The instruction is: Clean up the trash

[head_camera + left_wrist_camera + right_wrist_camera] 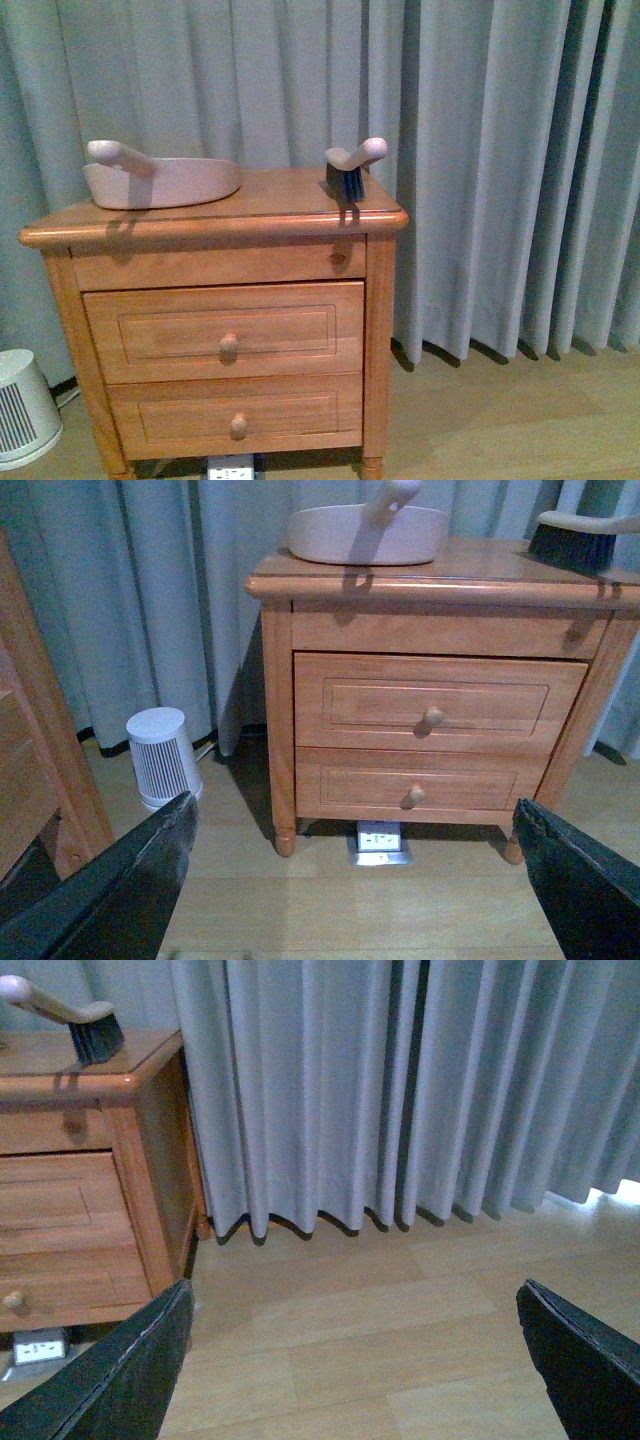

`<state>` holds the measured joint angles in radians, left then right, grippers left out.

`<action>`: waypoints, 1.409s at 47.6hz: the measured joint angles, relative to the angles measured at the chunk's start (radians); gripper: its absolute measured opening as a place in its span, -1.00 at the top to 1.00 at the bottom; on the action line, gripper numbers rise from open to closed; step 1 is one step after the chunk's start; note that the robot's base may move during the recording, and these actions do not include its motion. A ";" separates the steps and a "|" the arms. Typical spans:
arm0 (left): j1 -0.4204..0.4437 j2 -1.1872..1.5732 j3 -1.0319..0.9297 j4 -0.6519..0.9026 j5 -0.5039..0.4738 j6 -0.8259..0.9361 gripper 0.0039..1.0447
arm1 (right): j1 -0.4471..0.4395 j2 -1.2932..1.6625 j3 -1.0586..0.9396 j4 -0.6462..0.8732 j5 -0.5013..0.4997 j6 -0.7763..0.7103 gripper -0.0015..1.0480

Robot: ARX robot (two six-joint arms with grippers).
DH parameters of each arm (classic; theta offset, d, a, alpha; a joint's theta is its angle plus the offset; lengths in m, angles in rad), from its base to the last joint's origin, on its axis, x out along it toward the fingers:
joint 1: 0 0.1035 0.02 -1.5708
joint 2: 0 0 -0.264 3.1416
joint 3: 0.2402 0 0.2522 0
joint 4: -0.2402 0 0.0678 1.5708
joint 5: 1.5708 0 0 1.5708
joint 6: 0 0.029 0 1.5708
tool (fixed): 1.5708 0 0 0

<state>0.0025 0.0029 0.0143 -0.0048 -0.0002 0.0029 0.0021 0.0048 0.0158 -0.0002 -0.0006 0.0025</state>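
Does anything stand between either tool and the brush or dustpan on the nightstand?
Nothing visible does. The left tool and right tool hang open, low near the nightstand. The dustpan and brush sit unobstructed on top. No trash shows in any view.

Left fingers point(105, 900) and right fingers point(110, 1385) are flat, black, wedge-shaped.
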 joint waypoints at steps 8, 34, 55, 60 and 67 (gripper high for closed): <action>0.000 0.000 0.000 0.000 0.000 0.000 -0.86 | 0.000 0.000 0.000 0.000 0.000 0.000 -0.86; 0.000 0.000 0.000 0.000 0.000 0.000 -0.86 | 0.000 0.000 0.000 0.000 0.000 0.000 -0.86; 0.000 0.000 0.000 0.000 0.000 0.000 -0.86 | 0.000 0.000 0.000 0.000 0.000 0.000 -0.86; 0.000 0.000 0.000 0.000 0.000 0.000 -0.86 | 0.000 0.000 0.000 0.000 0.000 0.000 -0.86; 0.000 0.000 0.000 0.000 0.000 0.000 -0.86 | 0.000 0.000 0.000 0.000 0.000 0.000 -0.86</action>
<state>0.0025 0.0025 0.0143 -0.0048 -0.0002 0.0025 0.0021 0.0048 0.0158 -0.0002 -0.0006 0.0025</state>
